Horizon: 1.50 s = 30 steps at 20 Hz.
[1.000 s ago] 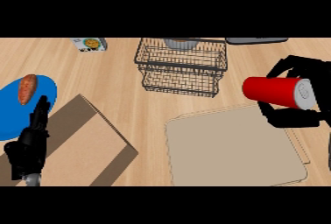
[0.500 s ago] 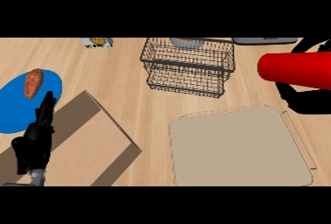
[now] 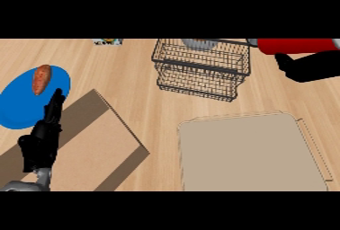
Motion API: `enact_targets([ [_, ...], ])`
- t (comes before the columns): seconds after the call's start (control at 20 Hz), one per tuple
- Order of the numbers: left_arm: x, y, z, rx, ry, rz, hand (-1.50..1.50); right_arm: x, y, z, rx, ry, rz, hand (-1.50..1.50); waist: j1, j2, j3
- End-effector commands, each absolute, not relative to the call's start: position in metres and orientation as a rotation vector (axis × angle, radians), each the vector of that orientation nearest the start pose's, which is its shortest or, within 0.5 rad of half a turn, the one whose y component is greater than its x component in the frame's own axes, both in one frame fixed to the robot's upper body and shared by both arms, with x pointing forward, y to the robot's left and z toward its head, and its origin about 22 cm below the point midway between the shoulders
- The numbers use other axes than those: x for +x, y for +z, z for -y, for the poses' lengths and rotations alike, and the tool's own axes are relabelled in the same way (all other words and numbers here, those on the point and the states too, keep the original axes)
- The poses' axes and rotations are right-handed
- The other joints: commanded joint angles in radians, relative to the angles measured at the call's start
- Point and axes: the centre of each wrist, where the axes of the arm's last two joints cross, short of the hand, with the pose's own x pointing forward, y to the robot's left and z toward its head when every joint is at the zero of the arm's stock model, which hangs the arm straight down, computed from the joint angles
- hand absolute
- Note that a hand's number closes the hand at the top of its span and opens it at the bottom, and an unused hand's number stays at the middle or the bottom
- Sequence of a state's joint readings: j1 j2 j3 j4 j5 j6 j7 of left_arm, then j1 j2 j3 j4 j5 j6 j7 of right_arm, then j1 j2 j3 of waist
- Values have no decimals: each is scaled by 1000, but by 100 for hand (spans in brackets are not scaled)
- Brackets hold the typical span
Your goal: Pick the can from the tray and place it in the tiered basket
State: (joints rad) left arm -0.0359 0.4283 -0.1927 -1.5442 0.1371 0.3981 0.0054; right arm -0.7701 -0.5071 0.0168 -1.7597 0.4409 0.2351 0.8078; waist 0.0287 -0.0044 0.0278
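Presently, from my remote station, I log the counter as follows.

Item one: red can (image 3: pixel 297 45), lying sideways at the upper right edge of the head view, partly cut off by the top of the picture. It is off the tray and just right of the basket's top rim. I cannot tell whether it touches the wire.

Item two: right hand (image 3: pixel 310 68), black, directly under the can at the far right. Its fingers curl up round the can's underside, so I record it as closed on the can.

Item three: tiered basket (image 3: pixel 201 68), black wire, standing at upper centre. A grey object (image 3: pixel 197 43) sits in its upper level; I cannot identify it.

Item four: tray (image 3: pixel 252 152), tan with rounded corners, lower right, well below the can.

Item five: left hand (image 3: pixel 45 134), at the lower left, fingers straight and pointing up the view, holding nothing. It rests over the brown board and its fingertips reach the plate's edge.

Item six: brown board (image 3: pixel 93 143), set at a slant, lower left, with a darker band along it.

Item seven: blue plate (image 3: pixel 20 105), far left, bearing an orange-brown sweet potato (image 3: pixel 42 79) near its upper edge.

Item eight: small packet (image 3: pixel 107 42), at the top edge left of the basket, mostly cut off.
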Motion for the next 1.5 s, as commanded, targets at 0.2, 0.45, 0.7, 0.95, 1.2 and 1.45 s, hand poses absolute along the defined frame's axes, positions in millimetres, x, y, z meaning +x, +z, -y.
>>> enact_targets([
  [0.2, 217, -37, -250, 246, -54, 1343, 0, 344, 275, 192, -896, 696, 1530, 150, 20, 27, -31],
  [0.45, 218, -30, -239, 210, -70, 1351, 0, 365, 255, 184, -894, 719, 1518, 150, 26, 30, -29],
  [0.7, 226, -25, -252, 238, -65, 1351, 0, 381, 235, 165, -931, 722, 1460, 150, 16, 26, -29],
  [0.95, 221, -32, -257, 244, -53, 1328, 0, 396, 208, 164, -859, 664, 1453, 150, 14, 30, -28],
  [1.2, 220, -31, -250, 236, -49, 1345, 0, 408, 192, 166, -602, 490, 1444, -150, 12, 31, -27],
  [1.45, 227, -28, -259, 254, -72, 1349, 0, 412, 173, 145, -448, 344, 1517, -150, 5, 32, -27],
])
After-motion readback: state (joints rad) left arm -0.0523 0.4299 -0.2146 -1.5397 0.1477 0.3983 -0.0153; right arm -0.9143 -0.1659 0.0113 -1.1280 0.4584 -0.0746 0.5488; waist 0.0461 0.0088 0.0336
